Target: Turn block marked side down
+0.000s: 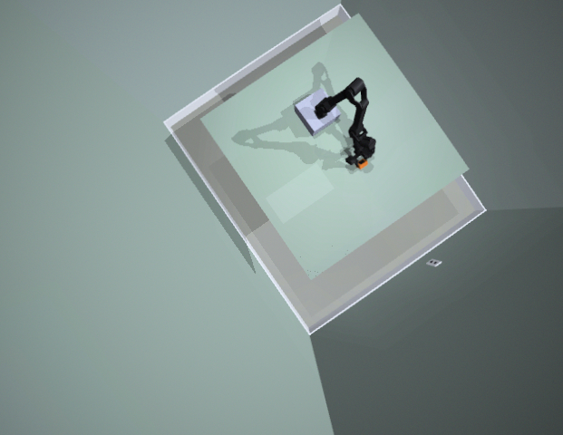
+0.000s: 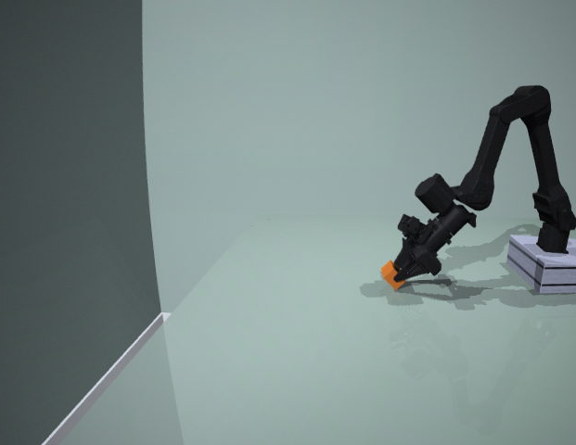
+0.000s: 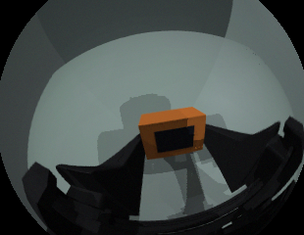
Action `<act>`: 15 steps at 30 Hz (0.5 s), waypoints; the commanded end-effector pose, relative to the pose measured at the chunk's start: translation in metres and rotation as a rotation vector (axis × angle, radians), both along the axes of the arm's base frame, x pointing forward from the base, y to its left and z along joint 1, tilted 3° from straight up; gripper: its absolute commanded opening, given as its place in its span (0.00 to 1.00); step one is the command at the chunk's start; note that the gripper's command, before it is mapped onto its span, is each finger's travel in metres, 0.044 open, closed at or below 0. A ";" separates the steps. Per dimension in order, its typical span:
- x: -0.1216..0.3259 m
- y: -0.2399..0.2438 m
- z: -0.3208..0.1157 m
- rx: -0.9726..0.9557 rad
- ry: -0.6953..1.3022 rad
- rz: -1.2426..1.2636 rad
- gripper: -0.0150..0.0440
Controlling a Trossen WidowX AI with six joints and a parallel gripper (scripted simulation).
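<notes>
Orange block (image 1: 362, 163) (image 2: 391, 275) (image 3: 173, 133), tilted, clamped between the fingertips of the black pincer (image 1: 359, 161) (image 2: 397, 271) (image 3: 172, 132)

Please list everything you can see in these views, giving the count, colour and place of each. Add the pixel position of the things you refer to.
block (image 1: 362, 164) (image 2: 390, 274) (image 3: 172, 118): one, orange with a dark rectangle on one face, tilted between the fingers
tabletop (image 1: 389, 187) (image 2: 288, 335): one, pale green, under block and pedestal
pedestal (image 1: 314, 125) (image 2: 561, 276): one, pale lilac, under the arm's base
wall plate (image 1: 433, 263): one, whitish, outside the pale-edged enclosure
arm (image 1: 360, 113) (image 2: 492, 144): one, black, on the pedestal
fingers: two, black, shut on the block
</notes>
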State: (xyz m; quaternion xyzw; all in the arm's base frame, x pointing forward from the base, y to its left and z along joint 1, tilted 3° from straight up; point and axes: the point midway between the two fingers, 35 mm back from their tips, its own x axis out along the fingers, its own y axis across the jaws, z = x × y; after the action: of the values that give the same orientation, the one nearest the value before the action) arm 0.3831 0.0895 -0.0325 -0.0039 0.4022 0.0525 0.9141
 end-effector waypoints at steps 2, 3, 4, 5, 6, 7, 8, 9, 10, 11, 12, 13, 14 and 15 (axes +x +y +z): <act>-0.002 -0.001 -0.009 -0.002 -0.065 -0.002 0.25; -0.002 -0.001 -0.010 -0.001 -0.080 -0.002 0.25; -0.002 -0.001 -0.011 0.000 -0.094 -0.003 0.25; -0.002 -0.001 -0.012 0.002 -0.109 -0.003 0.25; -0.003 -0.001 -0.012 0.003 -0.123 -0.004 0.25; -0.003 -0.001 -0.013 0.005 -0.138 -0.005 0.25; -0.004 -0.001 -0.013 0.006 -0.152 -0.005 0.25; -0.004 -0.001 -0.013 0.008 -0.167 -0.006 0.25; -0.005 -0.001 -0.014 0.010 -0.181 -0.007 0.25; -0.006 -0.001 -0.014 0.011 -0.195 -0.008 0.25; -0.007 -0.001 -0.014 0.013 -0.210 -0.008 0.25; -0.007 -0.002 -0.013 0.015 -0.224 -0.009 0.25; -0.008 -0.002 -0.013 0.017 -0.239 -0.010 0.25; -0.010 -0.002 -0.013 0.019 -0.253 -0.011 0.25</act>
State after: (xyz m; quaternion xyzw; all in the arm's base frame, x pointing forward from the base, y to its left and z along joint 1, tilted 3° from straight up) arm 0.3811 0.0900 -0.0397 0.0030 0.2949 0.0531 0.9540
